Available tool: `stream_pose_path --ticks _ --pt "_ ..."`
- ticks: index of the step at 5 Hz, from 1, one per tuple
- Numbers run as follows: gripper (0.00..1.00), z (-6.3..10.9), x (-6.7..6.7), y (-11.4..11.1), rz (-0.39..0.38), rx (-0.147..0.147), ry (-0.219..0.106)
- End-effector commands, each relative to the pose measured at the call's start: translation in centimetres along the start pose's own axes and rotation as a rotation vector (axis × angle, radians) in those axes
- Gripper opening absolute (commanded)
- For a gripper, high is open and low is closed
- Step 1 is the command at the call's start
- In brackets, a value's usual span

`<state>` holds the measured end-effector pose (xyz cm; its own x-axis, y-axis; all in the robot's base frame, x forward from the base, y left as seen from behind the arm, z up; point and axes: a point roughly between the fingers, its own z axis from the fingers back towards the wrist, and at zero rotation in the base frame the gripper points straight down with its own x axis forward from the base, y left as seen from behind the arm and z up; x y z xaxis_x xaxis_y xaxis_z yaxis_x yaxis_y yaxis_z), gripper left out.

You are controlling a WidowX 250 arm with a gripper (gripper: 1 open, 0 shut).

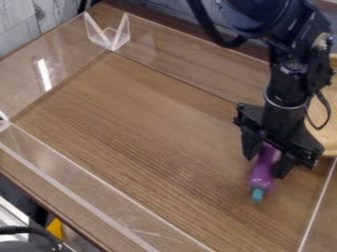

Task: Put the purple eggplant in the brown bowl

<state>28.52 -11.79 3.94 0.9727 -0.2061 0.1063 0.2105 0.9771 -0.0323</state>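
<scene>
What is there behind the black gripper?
Behind the gripper, a part of the brown bowl shows at its right side. The rest of the bowl is covered by the gripper and arm, so most of its inside cannot be seen.

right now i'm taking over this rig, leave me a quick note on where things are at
Gripper: the black gripper is low at the table, its fingers around the upper part of the eggplant; whether they grip it yet is unclear.
Eggplant: the glossy purple eggplant with a teal stem cap lies on the wooden table, cap toward the camera.
Bowl: the light tan-brown wooden bowl is at the right edge, partly hidden behind the gripper.
Done: gripper at the eggplant.
Left: secure it, lift, place in bowl.
</scene>
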Motion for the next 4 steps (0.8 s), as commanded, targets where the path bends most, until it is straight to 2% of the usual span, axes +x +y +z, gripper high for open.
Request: stream_pose_path --ticks 1,4 --pt "0.0 0.3 0.6 -0.1 -0.02 -0.016 -0.042" --pt "0.0 -1.4 1.0 0.9 -0.031 -0.026 -0.053"
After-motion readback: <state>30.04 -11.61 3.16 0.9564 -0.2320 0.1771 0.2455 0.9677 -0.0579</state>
